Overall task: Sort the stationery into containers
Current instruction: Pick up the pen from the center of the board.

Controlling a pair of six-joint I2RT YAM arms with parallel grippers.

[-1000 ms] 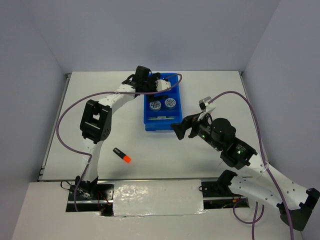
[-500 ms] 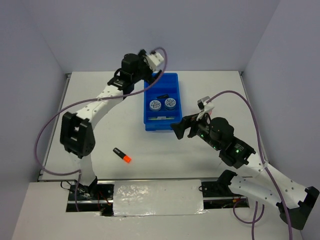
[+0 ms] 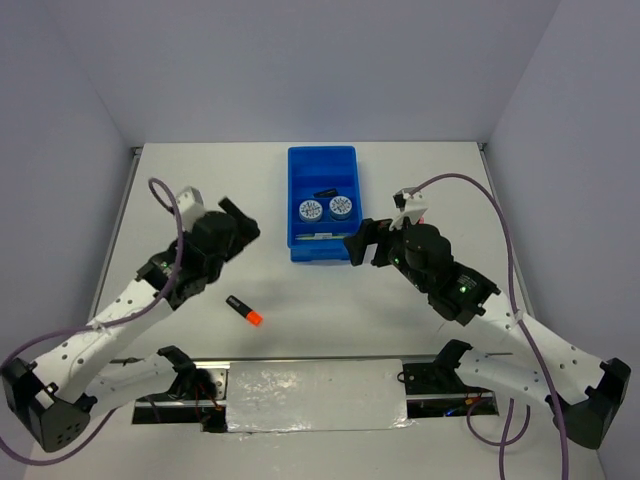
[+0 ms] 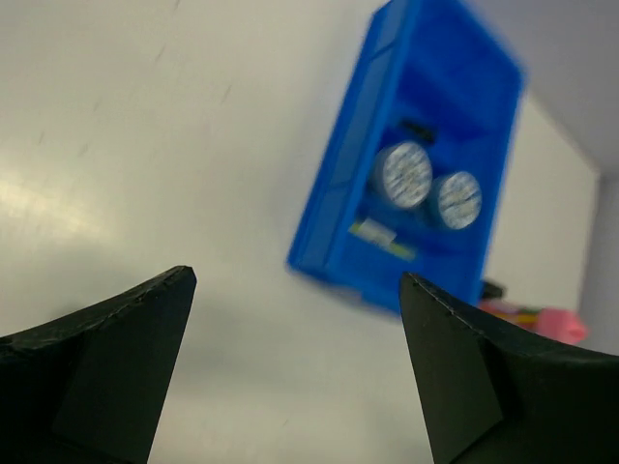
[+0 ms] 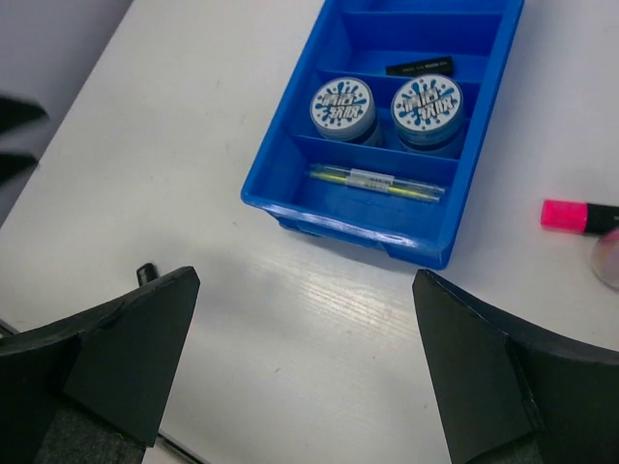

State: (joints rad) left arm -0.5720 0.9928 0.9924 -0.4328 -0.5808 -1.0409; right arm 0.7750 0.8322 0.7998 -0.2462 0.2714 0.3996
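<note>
Four crosswise compartments in one bright blue tray [image 3: 320, 252]. Long axis running away from the arm bases. Set on the white surface [image 3: 440, 180] toward its far middle.

- Second compartment from the far end: one short black marker [image 5: 420, 67], lying crosswise, slightly tilted.
- Third compartment: two round tubs [image 5: 342, 106] side by side, lids up, pale with a blue splash print.
- Nearest compartment: thin pale sticks [image 5: 377, 183], yellowish, laid crosswise, with a pale label band at mid-length.

Loose on the surface, well apart from the tray on its near left: orange-ended marker [image 3: 243, 309]. Black body, long axis diagonal. Orange end pointing near-right toward the bases, black end far-left.

Near the tray's right side, seen clearly in the right wrist view only: pink-ended marker [image 5: 571, 214]. Long axis roughly crosswise. Pink end toward the tray, black body running off the frame edge.

Left tool [image 3: 242, 217] spread wide, gripping nothing. Hovering left of the tray and aimed toward it; tray blurred in the left wrist view.

Right tool [image 3: 365, 238] likewise spread wide, gripping nothing. Hanging just off the tray's near right corner, looking down on all four compartments.
</note>
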